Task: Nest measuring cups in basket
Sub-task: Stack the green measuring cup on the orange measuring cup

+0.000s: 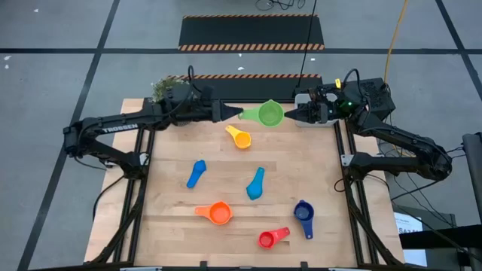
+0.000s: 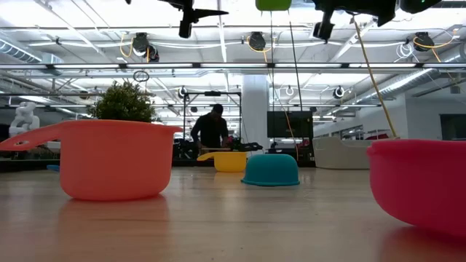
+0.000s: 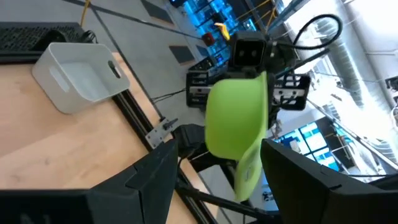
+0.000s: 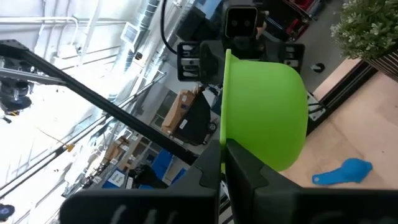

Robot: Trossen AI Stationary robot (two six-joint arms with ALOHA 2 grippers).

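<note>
While both arms meet above the far edge of the counter [image 1: 226, 173], a green cup [image 1: 269, 114] hangs in the air between them. It is a bright lime plastic scoop with a round, smooth bowl and a short flat handle. The right claw [image 1: 287, 116] is pinched fully closed on the thin rim of the bowl. The left claw [image 1: 242, 114] sits at the handle end with its fingers [image 3: 149, 180] spread to either side of the handle; I cannot tell whether they touch it.

Six more cups lie scattered on the wooden top, well apart from one another. A yellow cup [image 1: 239, 138] lies nearest the arms. A light blue cup [image 1: 196, 174] and a second light blue cup [image 1: 255, 184] rest bowl-down toward the middle. An orange cup [image 1: 216, 213], a red cup [image 1: 271, 239] and a dark blue cup [image 1: 303, 216] sit upright closer to the near edge.

The basket [image 3: 81, 78] is a shallow, pale grey tub with rounded corners and a slot handle in its end wall. It stands at the far right corner of the counter, under the right arm. A potted plant [image 1: 163, 87] stands at the far left corner.
</note>
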